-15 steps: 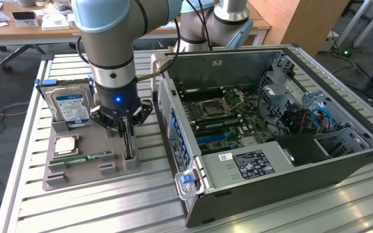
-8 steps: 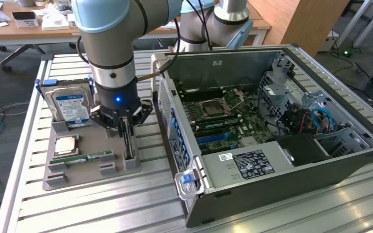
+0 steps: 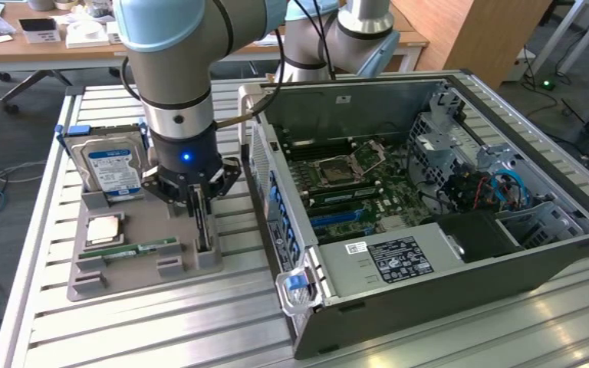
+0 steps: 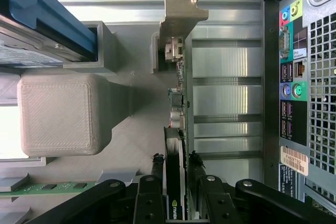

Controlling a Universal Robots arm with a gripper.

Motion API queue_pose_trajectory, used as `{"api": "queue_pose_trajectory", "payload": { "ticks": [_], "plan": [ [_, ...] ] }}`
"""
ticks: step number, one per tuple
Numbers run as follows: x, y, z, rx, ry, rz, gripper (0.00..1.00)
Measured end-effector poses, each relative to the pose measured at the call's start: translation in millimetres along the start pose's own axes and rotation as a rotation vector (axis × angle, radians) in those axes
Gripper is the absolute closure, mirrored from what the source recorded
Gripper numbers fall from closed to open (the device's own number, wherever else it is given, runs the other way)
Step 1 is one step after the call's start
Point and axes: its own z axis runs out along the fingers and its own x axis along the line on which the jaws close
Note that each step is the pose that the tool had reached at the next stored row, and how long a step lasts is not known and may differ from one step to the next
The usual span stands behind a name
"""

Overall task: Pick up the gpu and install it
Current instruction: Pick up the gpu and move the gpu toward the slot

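gpu (image 4: 176,177) upright on edge, between gripper (image 4: 176,203) jaws

one gpu (image 3: 202,222), one hard drive (image 3: 110,169), one memory stick (image 3: 141,250), one computer case (image 3: 540,253)

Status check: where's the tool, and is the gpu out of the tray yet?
Tool down astride the gpu, fingers either side. Card upright on edge in the grey tray. Nothing blocking.

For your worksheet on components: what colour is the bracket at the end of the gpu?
Pale silvery metal; the gpu bracket shows best in the wrist view.
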Motion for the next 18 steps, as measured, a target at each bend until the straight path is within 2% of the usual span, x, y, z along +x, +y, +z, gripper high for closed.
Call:
{"api": "queue_pose_trajectory", "payload": {
  "ticks": [2,18],
  "plan": [
    [0.1,0.0,-0.1,0.0000,0.0003,0.000,0.74],
    [0.0,0.0,0.0,-0.0002,0.0002,-0.005,0.74]
  ]
}}
